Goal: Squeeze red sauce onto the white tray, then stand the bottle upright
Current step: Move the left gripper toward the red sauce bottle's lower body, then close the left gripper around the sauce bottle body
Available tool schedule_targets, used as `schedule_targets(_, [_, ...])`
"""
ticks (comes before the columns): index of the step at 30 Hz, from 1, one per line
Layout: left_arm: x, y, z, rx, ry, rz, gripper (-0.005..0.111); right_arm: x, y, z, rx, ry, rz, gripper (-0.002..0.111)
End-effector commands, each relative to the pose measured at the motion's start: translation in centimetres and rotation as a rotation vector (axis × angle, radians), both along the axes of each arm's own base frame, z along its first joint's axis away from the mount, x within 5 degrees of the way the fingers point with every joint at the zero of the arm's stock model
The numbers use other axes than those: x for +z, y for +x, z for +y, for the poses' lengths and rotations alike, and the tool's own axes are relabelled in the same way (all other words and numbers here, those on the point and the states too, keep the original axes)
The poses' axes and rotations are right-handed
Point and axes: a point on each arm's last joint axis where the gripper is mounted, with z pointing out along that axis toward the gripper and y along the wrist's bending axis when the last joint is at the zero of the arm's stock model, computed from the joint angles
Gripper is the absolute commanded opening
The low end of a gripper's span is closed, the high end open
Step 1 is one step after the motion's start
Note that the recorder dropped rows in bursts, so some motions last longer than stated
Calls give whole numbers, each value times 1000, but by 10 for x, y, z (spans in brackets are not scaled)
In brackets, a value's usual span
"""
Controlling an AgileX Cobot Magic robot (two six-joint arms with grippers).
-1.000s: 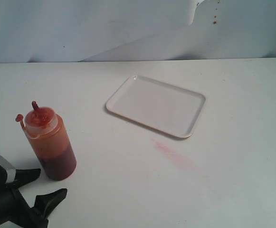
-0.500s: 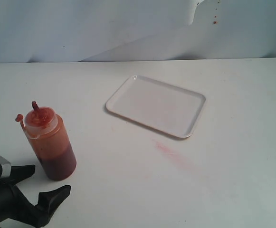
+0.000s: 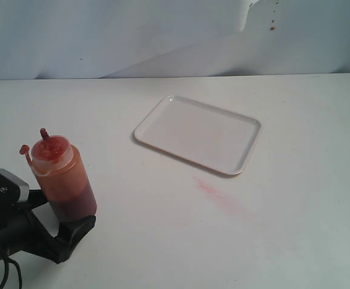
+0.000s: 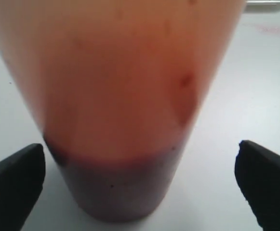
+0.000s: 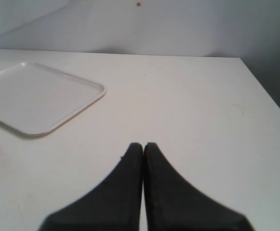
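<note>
The bottle (image 3: pixel 63 177) stands upright at the left of the table, orange-red and translucent, with dark red sauce (image 4: pixel 120 187) in its lower part and a pointed red nozzle with a tethered cap. My left gripper (image 3: pixel 66 212) is open, one finger on each side of the bottle's base (image 4: pixel 115 192), with a gap showing on both sides. The white tray (image 3: pixel 199 133) lies flat near the middle, its surface plain white. My right gripper (image 5: pixel 143 147) is shut and empty, hovering over bare table to the right of the tray (image 5: pixel 33 96); it is out of the exterior view.
A faint pink dried smear (image 3: pixel 220 195) marks the table just in front of the tray. A few small red specks (image 3: pixel 272 27) dot the back wall at upper right. The table's right edge (image 5: pixel 260 91) is near the right gripper.
My left gripper has moved forward from the near left corner to the bottle, and its fingers now flank the base. Bottle, tray and right gripper have not moved.
</note>
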Motion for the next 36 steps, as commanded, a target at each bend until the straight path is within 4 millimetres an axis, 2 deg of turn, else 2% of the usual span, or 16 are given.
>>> schedule_targets(1, [2, 2, -1, 1, -11, -9, 104, -1, 0, 0, -7, 3, -3, 0])
schedule_targets(13, [2, 3, -1, 9, -11, -19, 104, -1, 0, 0, -7, 3, -3, 0])
schedule_targets(18, [1, 16, -1, 8, 10, -21, 104, -1, 0, 0, -7, 3, -3, 0])
schedule_targets(25, [-14, 25, -4, -6, -1, 12, 104, -1, 0, 0, -7, 3, -3, 0])
schedule_targets(36, [-16, 36, -7, -30, -4, -4, 104, -1, 0, 0, -7, 3, -3, 0])
